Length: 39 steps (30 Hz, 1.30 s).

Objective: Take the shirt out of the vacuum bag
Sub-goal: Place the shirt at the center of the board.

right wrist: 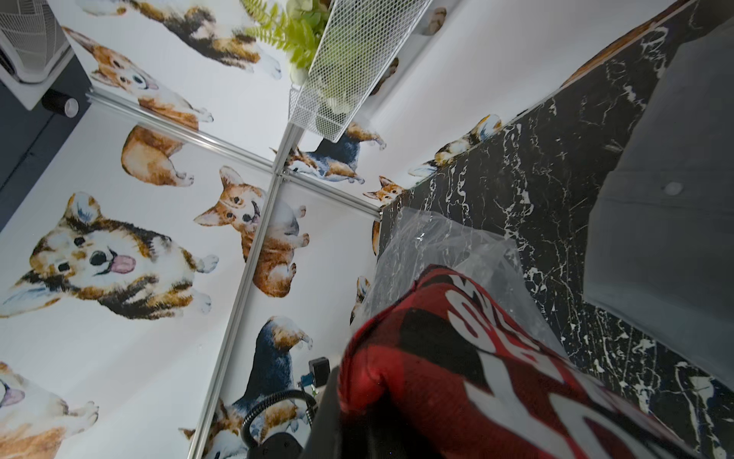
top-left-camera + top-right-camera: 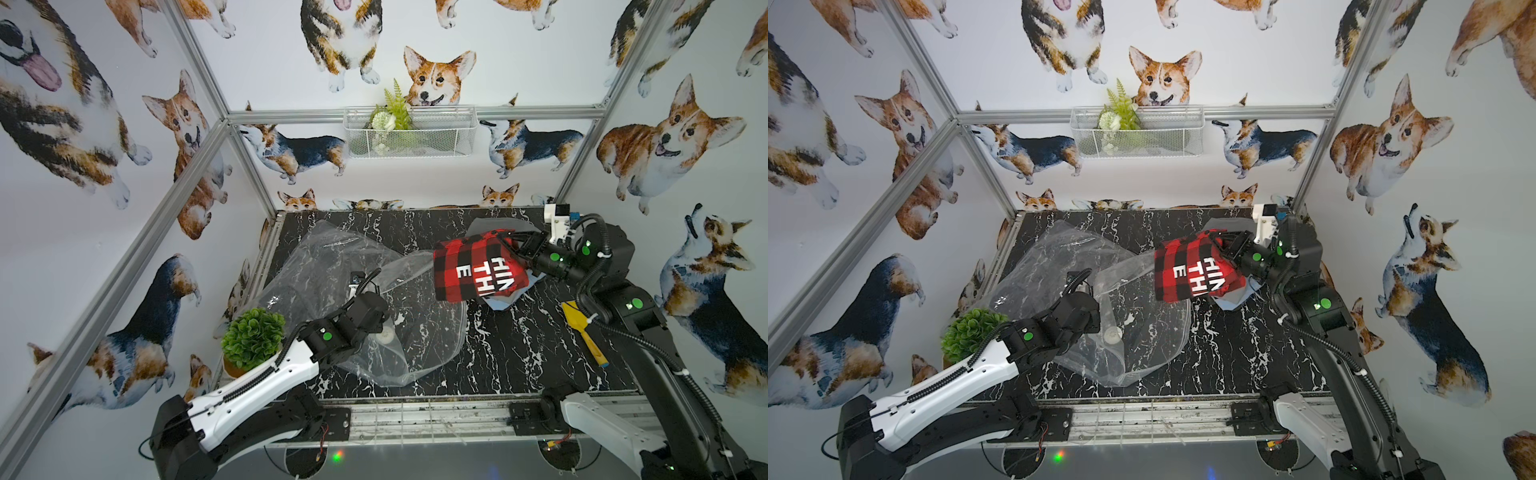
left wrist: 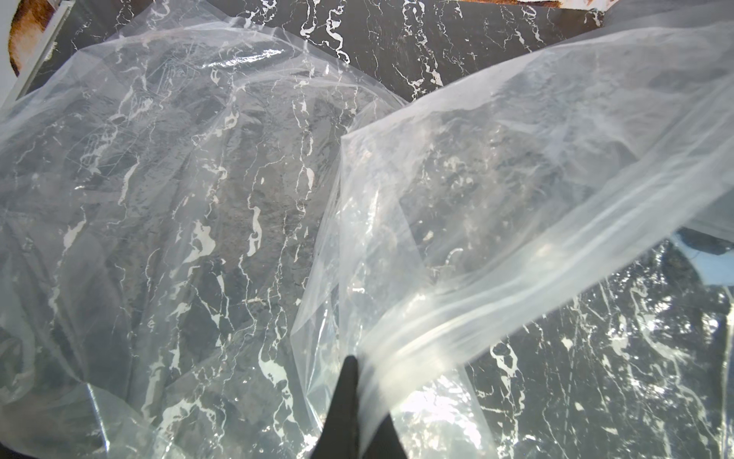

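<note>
Shirt (image 2: 469, 266) first: your red and black checked one with white letters hangs above the table (image 2: 498, 353) at the rear right, in both top views (image 2: 1187, 270). Your right claw (image 2: 513, 245) is clenched on the end of it nearest that arm. The right wrist view shows the bunched cloth (image 1: 476, 377) right at the camera, with crinkled plastic beyond it. The shirt's other end meets the open edge of the vacuum bag (image 2: 332, 282), and you cannot tell whether that end is still inside the mouth.

The bag lies rumpled across the middle and left of the table (image 2: 1059, 270), see-through down to the marble pattern. Its round white valve (image 2: 385, 335) sits just beside your left wrist. Your left claw (image 3: 363, 393) is clamped on the bag's thick ribbed edge, which runs away from the fingers as a pale band in the left wrist view.

Under the raised shirt you have a grey cloth (image 2: 490, 224) and a light blue cloth (image 2: 500, 302) lying on the table. A small potted plant (image 2: 252, 337) stands at the front left corner, and a yellow tool (image 2: 584, 332) lies near the right edge.
</note>
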{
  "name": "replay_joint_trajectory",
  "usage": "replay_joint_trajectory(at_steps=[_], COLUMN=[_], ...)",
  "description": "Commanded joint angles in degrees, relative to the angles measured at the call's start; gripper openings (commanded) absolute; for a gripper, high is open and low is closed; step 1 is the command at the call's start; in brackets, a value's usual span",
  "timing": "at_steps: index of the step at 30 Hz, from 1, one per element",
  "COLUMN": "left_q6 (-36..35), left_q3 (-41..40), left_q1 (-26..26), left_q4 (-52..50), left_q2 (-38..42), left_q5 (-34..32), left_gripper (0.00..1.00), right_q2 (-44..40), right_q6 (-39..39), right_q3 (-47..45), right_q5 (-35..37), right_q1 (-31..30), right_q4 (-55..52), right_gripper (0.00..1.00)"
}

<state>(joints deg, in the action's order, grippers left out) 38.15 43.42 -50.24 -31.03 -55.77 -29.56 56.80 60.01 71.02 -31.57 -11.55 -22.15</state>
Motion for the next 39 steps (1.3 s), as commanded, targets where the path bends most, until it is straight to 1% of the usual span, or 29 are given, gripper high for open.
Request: replay_joint_trajectory(at_steps=[1,3,6,10,12,14,15,16,19,22,25,27,31,34,36,37,39], left_q6=[0.5,0.4,0.3,0.2,0.0,0.1,0.1,0.1,0.1,-0.2,-0.8,-1.1,-1.0,-0.7,-0.6,-0.4,-0.2], left_q3=[0.0,0.0,0.2,0.2,0.0,-0.2,-0.2,-0.5,-0.9,-1.0,-0.7,-0.5,-0.3,-0.5,-0.8,-1.1,-1.8], left_q1=[0.1,0.1,0.2,0.2,0.2,0.2,0.2,0.2,0.2,0.2,0.4,0.3,0.5,0.5,0.5,0.5,0.5], left_q4=[-0.9,-1.0,-1.3,-1.5,-1.5,-1.4,-1.3,-1.2,-1.2,-1.5,-2.1,-2.2,-2.3,-2.1,-2.0,-2.0,-1.6], left_q2=[0.5,0.7,0.8,1.3,1.3,1.3,1.3,1.3,1.7,2.1,2.2,2.2,2.1,2.2,2.4,2.5,2.8], left_q5=[-0.4,-0.4,-0.4,-0.6,-0.5,-0.6,-0.5,-0.4,-0.3,-0.5,-0.8,-0.8,-0.8,-0.8,-0.7,-0.7,-0.4], left_gripper=[0.0,0.0,0.0,0.0,0.0,0.0,0.0,0.0,0.0,0.0,0.0,0.0,0.0,0.0,0.0,0.0,0.0], right_q2=[5.0,10.6,18.8,26.7,28.6,30.1,30.7,31.4,33.3,36.0,38.0,39.2,41.0,40.7,39.9,39.2,36.9], right_q6=[2.6,2.5,6.0,6.2,5.1,3.3,4.3,6.3,7.8,8.1,7.9,6.3,5.8,1.9,-0.1,-0.8,0.0], right_q3=[4.7,8.9,14.2,23.0,25.2,24.8,22.9,20.2,14.6,13.0,16.2,21.0,30.8,35.2,34.3,32.0,23.5], right_q5=[-11.8,-13.4,-17.0,-16.3,-14.8,-13.7,-14.7,-15.5,-15.4,-16.0,-16.3,-15.7,-15.6,-14.4,-14.1,-14.4,-14.4], right_q1=[6.5,9.6,12.9,13.6,13.6,13.7,14.0,14.2,15.2,15.7,15.9,16.0,16.8,17.6,17.8,17.8,17.7], right_q4=[3.3,3.5,7.9,7.5,7.3,9.4,13.0,19.6,27.5,31.3,30.6,26.4,21.7,16.2,14.8,14.9,19.8], right_gripper=[0.0,0.0,0.0,0.0,0.0,0.0,0.0,0.0,0.0,0.0,0.0,0.0,0.0,0.0,0.0,0.0,0.0])
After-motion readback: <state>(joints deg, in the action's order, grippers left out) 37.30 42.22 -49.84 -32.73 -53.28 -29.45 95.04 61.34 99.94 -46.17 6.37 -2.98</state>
